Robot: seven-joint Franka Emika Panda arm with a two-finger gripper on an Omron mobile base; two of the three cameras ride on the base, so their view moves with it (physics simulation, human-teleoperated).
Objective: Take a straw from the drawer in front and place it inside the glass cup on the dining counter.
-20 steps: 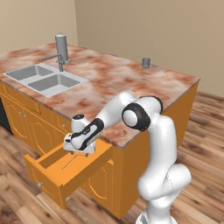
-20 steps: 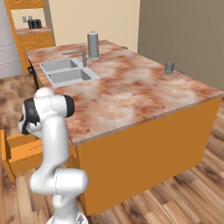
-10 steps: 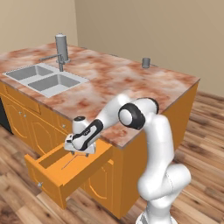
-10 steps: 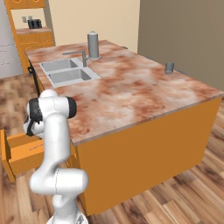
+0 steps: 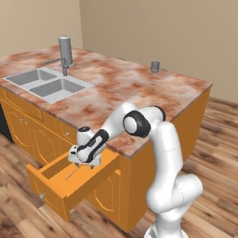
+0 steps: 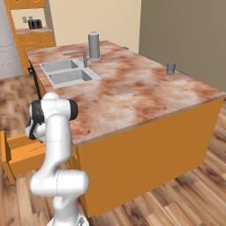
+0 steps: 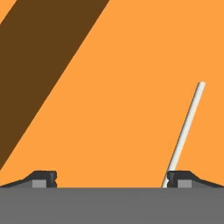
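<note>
**Straw pick from the open drawer: centre before you close**

Landmark for all positions below: the drawer (image 5: 69,179).

1. The table (image 5: 121,86), the marbled dining counter, runs behind and above the drawer. The glass cup (image 5: 155,66) stands upright near the table's far edge, well apart from the drawer. That is your destination later; ignore it for now.

2. The drawer is pulled out from the cabinets below the table's near edge, with its box open to the top. Your arm reaches down over it from the table side.

3. The end effector (image 5: 82,160) sits low inside the drawer, near the back of the box. Its jaws are spread fully wide and grip nothing.

4. The straw (image 7: 183,133) lies flat on the drawer floor. In the hand view it runs up from just beside one fingertip (image 7: 179,176), slightly slanted, not midway between the two tips.

Judgement on the step: you are lined up for a grasp, but off centre.
- Shift sideways across the drawer floor until the straw lies midway between the tips.
- Roll the hand so the jaws close across the straw, not along it.
- Descend until the tips nearly meet the drawer floor; the straw is thin and likely to roll away.
- Close slowly, then lift straight up clear of the drawer walls.
</note>
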